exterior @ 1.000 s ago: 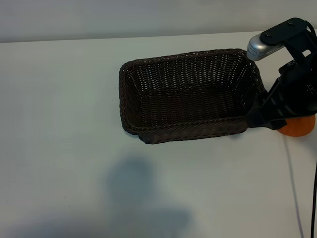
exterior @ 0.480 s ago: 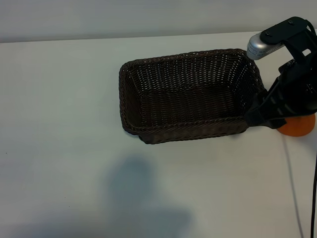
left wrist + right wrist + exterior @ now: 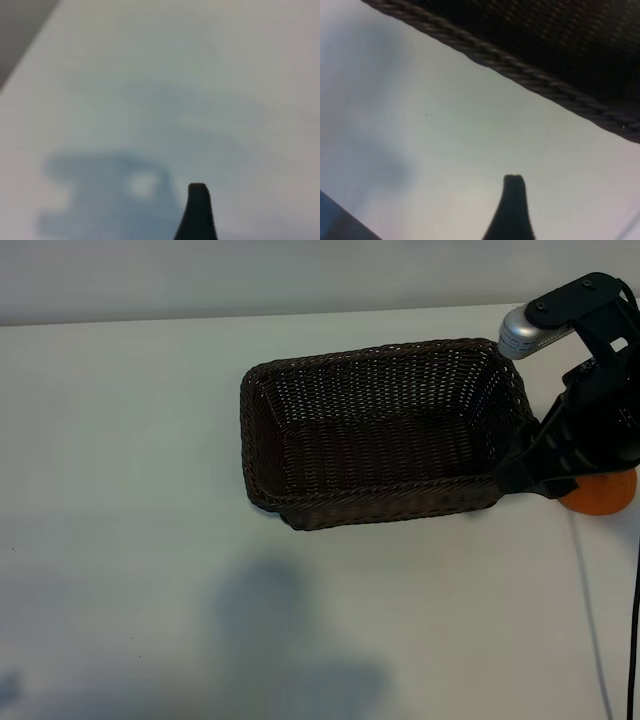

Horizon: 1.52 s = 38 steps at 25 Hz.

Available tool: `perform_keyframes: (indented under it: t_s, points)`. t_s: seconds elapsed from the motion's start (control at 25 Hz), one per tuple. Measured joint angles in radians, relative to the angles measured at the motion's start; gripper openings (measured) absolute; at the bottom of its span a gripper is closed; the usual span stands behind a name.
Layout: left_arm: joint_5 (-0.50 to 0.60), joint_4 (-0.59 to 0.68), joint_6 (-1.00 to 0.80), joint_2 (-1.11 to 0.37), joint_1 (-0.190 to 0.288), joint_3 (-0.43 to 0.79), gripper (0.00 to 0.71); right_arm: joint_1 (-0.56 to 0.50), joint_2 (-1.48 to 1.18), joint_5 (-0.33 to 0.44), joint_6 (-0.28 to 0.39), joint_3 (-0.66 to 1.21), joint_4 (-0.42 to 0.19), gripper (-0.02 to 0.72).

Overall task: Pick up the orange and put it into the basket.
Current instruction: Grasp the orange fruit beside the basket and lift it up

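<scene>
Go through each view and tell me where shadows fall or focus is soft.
Exterior view: a broad soft shadow lies on the table below the basket. Left wrist view: blurred, a grey shadow patch on the tabletop. Right wrist view: the basket rim is sharp, the finger soft.

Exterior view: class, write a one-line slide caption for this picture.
Empty wicker basket on a white table, with the right claw poised over the orange beside the basket's right end.

Right arm [image 3: 585, 410] raised at table's right edge (jaws open).
</scene>
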Motion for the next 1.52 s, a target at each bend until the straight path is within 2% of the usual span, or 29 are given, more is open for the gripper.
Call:
perform_keyframes:
  t_s: [0.2, 0.88, 1.0, 1.12, 1.2, 1.32, 1.44, 1.52]
  points:
    - [0.000, -0.041, 0.034, -0.042, 0.000, 0.061, 0.594, 0.000, 0.000, 0.000, 0.000, 0.000, 0.000, 0.589]
    - [0.000, -0.052, 0.044, -0.050, 0.000, 0.065, 0.594, 0.000, 0.000, 0.000, 0.001, 0.000, 0.000, 0.589]
    - [0.000, -0.052, 0.044, -0.050, 0.000, 0.065, 0.594, 0.000, 0.000, 0.000, 0.021, 0.000, 0.000, 0.589]
    - [0.000, -0.051, 0.044, -0.050, 0.000, 0.065, 0.594, 0.000, 0.000, -0.002, 0.069, 0.000, -0.009, 0.589]
    - [0.000, -0.051, 0.044, -0.050, 0.000, 0.065, 0.594, 0.000, 0.000, -0.020, 0.115, 0.000, -0.041, 0.589]
    - [0.000, -0.050, 0.044, -0.050, 0.000, 0.065, 0.594, 0.000, 0.000, -0.067, 0.238, 0.000, -0.145, 0.589]
    - [0.000, -0.050, 0.044, -0.050, 0.000, 0.065, 0.593, -0.011, 0.007, -0.112, 0.376, 0.000, -0.280, 0.589]
    - [0.000, -0.050, 0.044, -0.050, 0.000, 0.065, 0.593, -0.040, 0.030, -0.129, 0.440, 0.000, -0.332, 0.589]
